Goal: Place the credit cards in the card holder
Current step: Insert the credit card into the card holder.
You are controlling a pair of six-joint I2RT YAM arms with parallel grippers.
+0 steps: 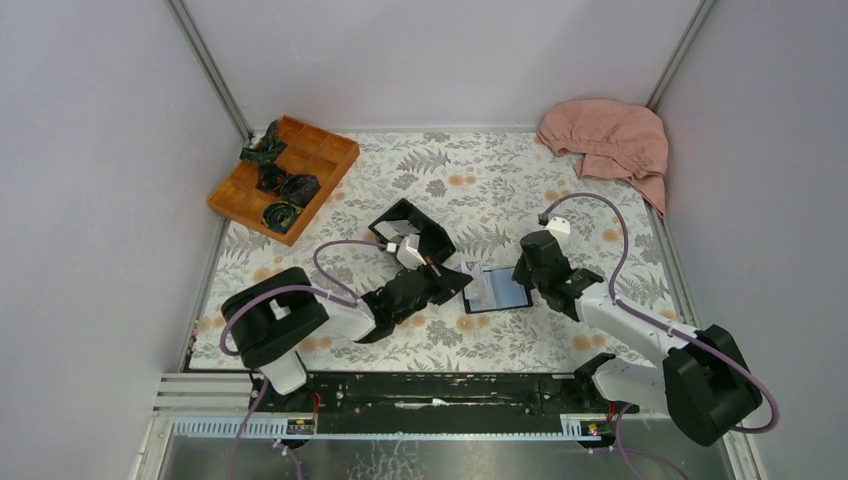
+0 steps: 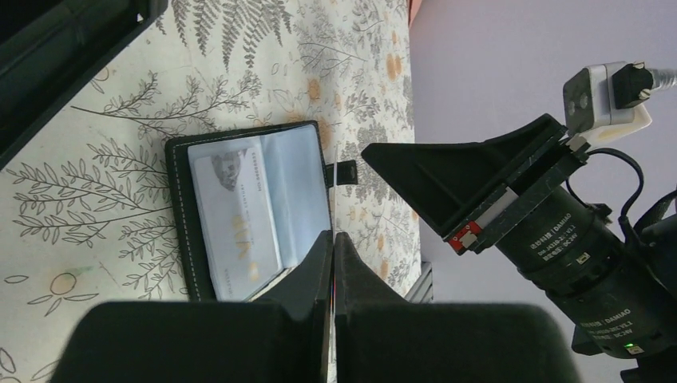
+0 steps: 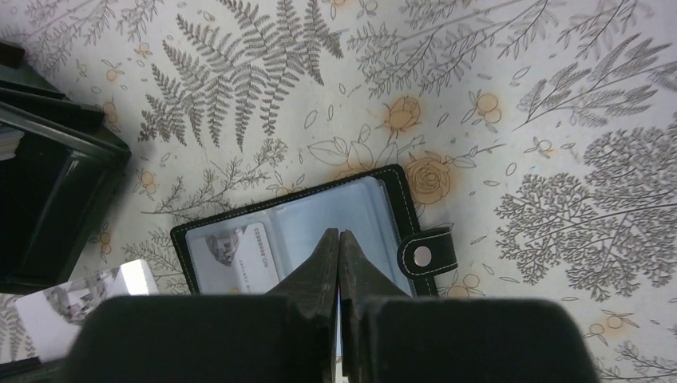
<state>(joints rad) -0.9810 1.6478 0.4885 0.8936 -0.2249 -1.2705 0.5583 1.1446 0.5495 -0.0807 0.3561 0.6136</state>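
Note:
The card holder (image 1: 497, 288) lies open on the floral table, blue-grey pockets up, clasp tab (image 3: 423, 254) to one side. One credit card (image 3: 239, 255) sits in its left pocket and also shows in the left wrist view (image 2: 235, 215). My left gripper (image 1: 462, 277) is at the holder's left edge, shut on a white credit card (image 1: 470, 272). That card is edge-on between the jaws in the left wrist view (image 2: 333, 235) and shows in the right wrist view (image 3: 76, 307). My right gripper (image 1: 524, 281) is shut, tips by the holder's right edge; contact is unclear.
A rigid black open box (image 1: 410, 232) holding more white cards (image 1: 398, 232) stands just behind the left gripper. An orange compartment tray (image 1: 283, 172) with dark bundles is at the back left. A pink cloth (image 1: 610, 140) lies at the back right.

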